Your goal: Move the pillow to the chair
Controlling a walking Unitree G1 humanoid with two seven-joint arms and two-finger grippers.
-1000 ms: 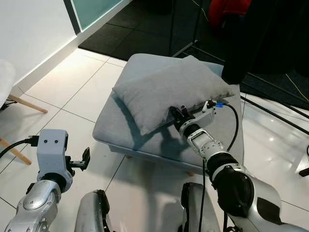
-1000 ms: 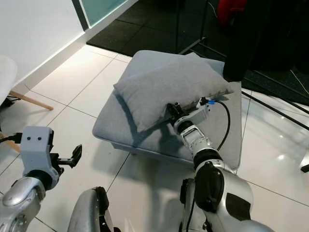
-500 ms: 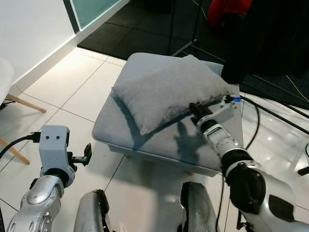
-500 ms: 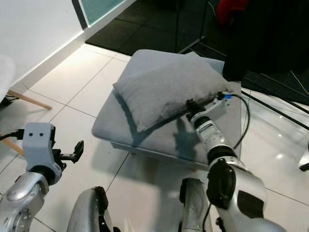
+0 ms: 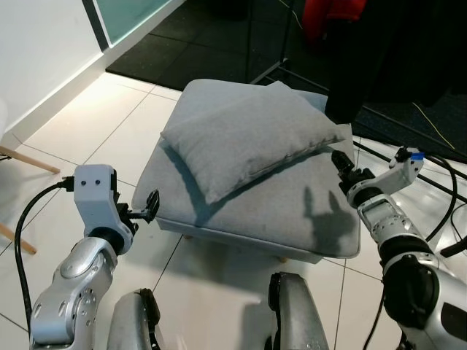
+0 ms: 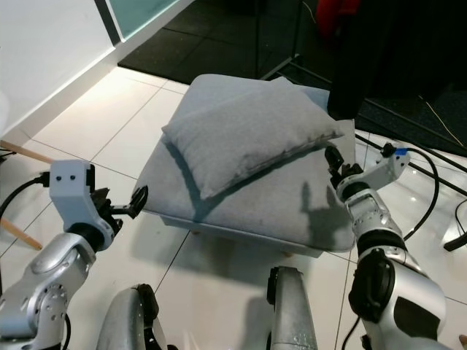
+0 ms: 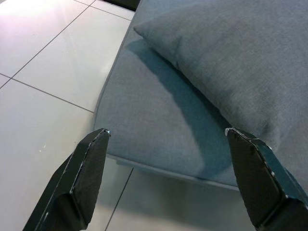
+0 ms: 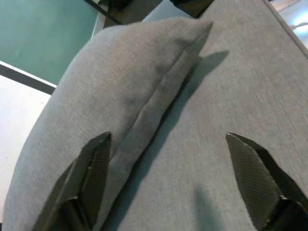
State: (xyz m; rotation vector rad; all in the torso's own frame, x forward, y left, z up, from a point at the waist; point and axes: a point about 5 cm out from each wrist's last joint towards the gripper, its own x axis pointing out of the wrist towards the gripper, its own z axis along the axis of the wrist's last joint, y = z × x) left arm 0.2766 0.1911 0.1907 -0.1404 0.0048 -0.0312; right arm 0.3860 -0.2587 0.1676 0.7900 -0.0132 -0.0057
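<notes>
The floor was laid with large glossy white tiles (image 5: 87, 135) with thin dark joints, giving way at the far side to a dark, matte black mat-like floor (image 5: 197, 51). A white wall (image 5: 36, 51) ran along the left, with a dark-framed pane of frosted teal glass (image 5: 128, 14) set beside it and a pale baseboard along its foot. A square grey fabric-covered ottoman (image 5: 292, 211) stood on the tiles, slanted light wooden legs (image 5: 25, 162) showed at the left edge, and black cables (image 5: 438, 153) trailed over the floor at the right.

No text, label, brand or number can be read anywhere.
</notes>
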